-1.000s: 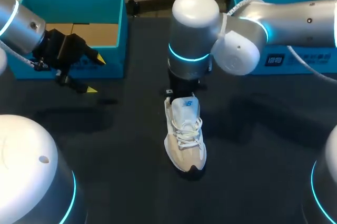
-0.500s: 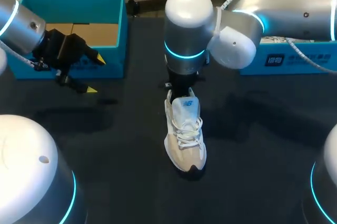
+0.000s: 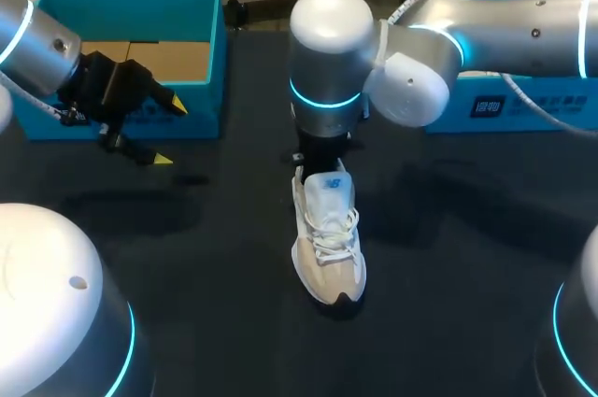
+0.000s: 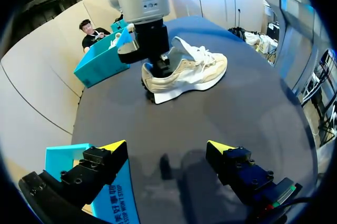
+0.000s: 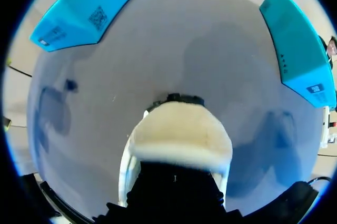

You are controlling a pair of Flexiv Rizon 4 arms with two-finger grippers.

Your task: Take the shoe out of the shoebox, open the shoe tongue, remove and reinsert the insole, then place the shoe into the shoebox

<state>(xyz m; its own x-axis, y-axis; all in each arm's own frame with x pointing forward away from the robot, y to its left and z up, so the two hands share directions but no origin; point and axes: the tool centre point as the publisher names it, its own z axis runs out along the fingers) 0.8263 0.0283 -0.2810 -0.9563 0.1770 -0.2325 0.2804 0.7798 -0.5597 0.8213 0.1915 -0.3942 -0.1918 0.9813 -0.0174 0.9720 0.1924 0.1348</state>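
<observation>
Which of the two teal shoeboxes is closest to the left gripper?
The left shoebox, its brown floor showing; the left gripper is just in front. The other shoebox sits behind the right arm.

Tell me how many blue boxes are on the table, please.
2. One blue box stands far left, beyond the left gripper; the other stands far right, partly behind the right arm.

The right arm (image 3: 325,56) edges a touch leftward above the heel of the shoe (image 3: 328,238), elbow pulling back, uncovering more of the right-hand shoebox (image 3: 542,109).
</observation>
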